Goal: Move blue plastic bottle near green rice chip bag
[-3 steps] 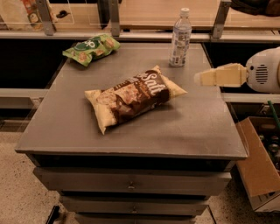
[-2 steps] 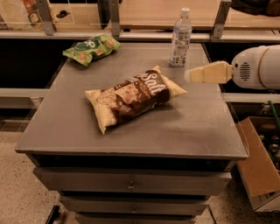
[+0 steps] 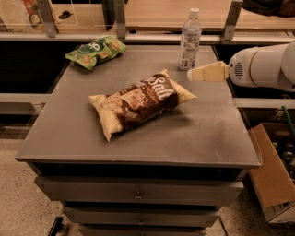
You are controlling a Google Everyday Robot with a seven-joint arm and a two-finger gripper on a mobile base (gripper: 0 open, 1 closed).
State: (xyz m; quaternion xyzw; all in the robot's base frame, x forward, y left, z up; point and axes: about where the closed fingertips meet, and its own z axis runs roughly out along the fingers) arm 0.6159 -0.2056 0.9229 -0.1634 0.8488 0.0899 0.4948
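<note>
- Camera view: blue plastic bottle (image 3: pixel 189 41) upright at desk (image 3: pixel 207 133) back edge; green rice chip bag (image 3: pixel 95 50) well left of bottle.
- My gripper (image 3: pixel 196 74): just right of bottle's base; open or closed, cannot tell.
- Step, as I judge: approach. Next: grasp bottle's body.

The gripper (image 3: pixel 196 74) hung just right of the blue plastic bottle (image 3: pixel 189 40). Its arm (image 3: pixel 262 67) was cut off by the right edge. So was a cardboard box (image 3: pixel 272 179). The words on the bottle's label were too tiny to read.

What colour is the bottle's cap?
The cap is white, camera view; the gripper hovers beside the blue plastic bottle.
</note>
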